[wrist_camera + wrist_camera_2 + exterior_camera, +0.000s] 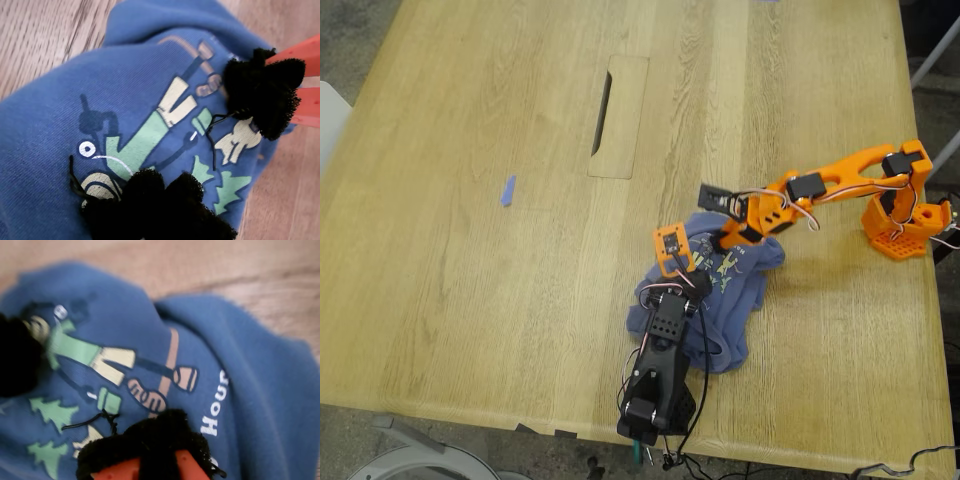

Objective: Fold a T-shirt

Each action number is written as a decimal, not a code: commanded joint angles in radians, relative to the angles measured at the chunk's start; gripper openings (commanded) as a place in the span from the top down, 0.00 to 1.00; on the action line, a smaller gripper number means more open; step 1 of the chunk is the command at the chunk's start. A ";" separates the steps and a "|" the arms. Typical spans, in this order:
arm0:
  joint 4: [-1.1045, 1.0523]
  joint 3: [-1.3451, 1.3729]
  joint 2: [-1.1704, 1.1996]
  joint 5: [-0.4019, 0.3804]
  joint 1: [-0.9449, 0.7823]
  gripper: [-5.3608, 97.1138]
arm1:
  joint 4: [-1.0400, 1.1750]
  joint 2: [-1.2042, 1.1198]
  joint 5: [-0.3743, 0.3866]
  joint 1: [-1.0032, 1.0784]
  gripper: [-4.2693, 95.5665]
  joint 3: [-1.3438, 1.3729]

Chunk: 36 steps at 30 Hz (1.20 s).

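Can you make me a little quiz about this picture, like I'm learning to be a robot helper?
1. True or false: the T-shirt lies flat and neatly folded on the table.
2. Pick one. What small thing lies by itself toward the exterior view's left, far from the T-shirt? A: a blue strip of tape. B: a red cup. C: a spoon.
3. Fill the gap: ____ robot arms reach onto the T-shirt.

Key
1. False. It is bunched in a crumpled heap.
2. A.
3. Two: an orange arm and a black arm.
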 commanded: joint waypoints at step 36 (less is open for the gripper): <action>0.373 0.014 0.692 0.023 -0.706 0.93 | 0.117 0.515 -0.095 0.396 0.96 0.356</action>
